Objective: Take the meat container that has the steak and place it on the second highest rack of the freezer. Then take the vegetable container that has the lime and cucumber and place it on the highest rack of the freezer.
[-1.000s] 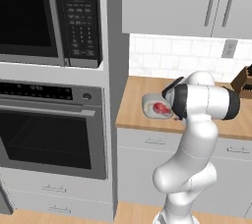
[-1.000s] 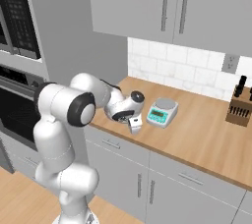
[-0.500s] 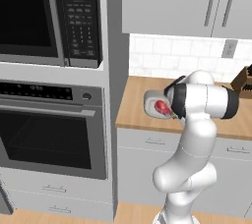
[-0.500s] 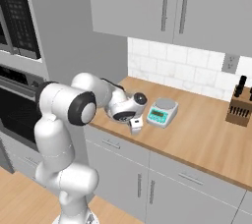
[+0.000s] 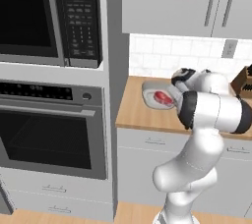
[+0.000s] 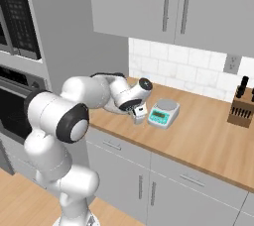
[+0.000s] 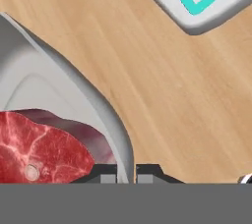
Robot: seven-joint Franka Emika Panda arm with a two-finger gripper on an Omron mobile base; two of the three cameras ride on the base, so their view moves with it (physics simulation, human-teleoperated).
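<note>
The gripper (image 7: pixel 126 171) was clamped shut on the rim of the grey tray (image 7: pixel 74 95), one finger on each side of the wall. The steak (image 7: pixel 39 152) lay inside it. The tray was held above the wooden counter (image 6: pixel 198 136), near the wall oven (image 5: pixel 49 129), a scale (image 6: pixel 162 113) just beside it. White tiles and grey cabinets (image 6: pixel 163 7) rose behind.

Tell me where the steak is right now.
The steak lies in its grey container held above the wooden counter, right of the oven stack; in the hand view the pincer grips the container's rim.
</note>
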